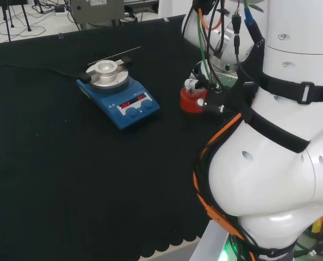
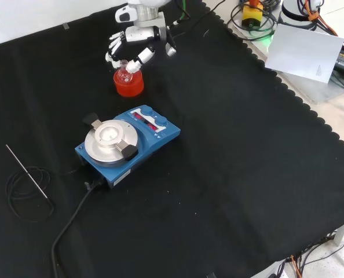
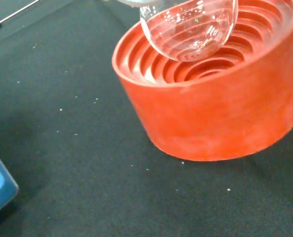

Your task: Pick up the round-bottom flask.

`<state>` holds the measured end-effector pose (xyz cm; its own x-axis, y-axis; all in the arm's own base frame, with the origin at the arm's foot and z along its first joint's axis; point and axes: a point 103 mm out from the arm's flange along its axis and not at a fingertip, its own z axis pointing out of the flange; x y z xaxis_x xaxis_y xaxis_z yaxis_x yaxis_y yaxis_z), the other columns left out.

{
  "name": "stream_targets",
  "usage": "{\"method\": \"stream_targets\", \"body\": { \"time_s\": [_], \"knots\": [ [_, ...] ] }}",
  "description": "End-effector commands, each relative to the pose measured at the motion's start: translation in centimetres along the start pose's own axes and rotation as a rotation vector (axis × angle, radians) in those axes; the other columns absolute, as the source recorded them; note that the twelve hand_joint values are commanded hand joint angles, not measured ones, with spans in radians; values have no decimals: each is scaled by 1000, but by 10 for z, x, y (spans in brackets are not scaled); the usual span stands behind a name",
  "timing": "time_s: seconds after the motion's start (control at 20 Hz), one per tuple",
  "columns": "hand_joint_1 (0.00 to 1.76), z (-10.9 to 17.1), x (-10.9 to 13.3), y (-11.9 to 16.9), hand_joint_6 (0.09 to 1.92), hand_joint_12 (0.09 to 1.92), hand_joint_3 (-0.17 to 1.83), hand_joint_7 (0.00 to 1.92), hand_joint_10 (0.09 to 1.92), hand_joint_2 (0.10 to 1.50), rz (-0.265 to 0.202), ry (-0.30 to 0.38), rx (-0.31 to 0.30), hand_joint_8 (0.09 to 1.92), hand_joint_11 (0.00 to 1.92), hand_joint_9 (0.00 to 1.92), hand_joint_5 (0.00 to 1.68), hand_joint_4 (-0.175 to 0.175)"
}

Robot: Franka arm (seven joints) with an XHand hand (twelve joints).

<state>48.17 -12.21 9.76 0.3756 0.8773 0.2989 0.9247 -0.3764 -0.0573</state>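
Red stand (image 3: 210,98), ribbed inside, sits close under the wrist camera on the black cloth (image 3: 62,148); the clear flask (image 3: 188,29) has its round bottom just above the inner ribs, whether touching or apart I cannot tell. From the front, the hand (image 2: 138,41) comes down from the top, its fingers (image 2: 134,62) curled about the flask's neck above the stand. Nearer the front camera stands a blue hotplate (image 2: 127,145) with a round metal top, well apart from the stand, its black cable (image 2: 70,229) trailing forward. At the left lies a thin rod (image 2: 27,171) across a coil of wire
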Motion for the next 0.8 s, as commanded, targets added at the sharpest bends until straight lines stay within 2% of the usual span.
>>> {"method": "stream_targets", "body": {
  "time_s": [0.05, 0.25, 0.8],
  "knots": [
    [1075, -19, 16, 7, 863, 1294, -175, 535, 558, 1135, -24, -34, 65, 580, 242, 669, 1104, 149],
    [1076, -34, 25, 7, 815, 1295, -175, 554, 551, 1121, -30, -43, 77, 577, 277, 688, 1131, 174],
    [1079, -83, 53, 6, 796, 1289, -175, 568, 546, 1116, -58, -84, 44, 575, 302, 700, 1143, 175]
  ]
}}
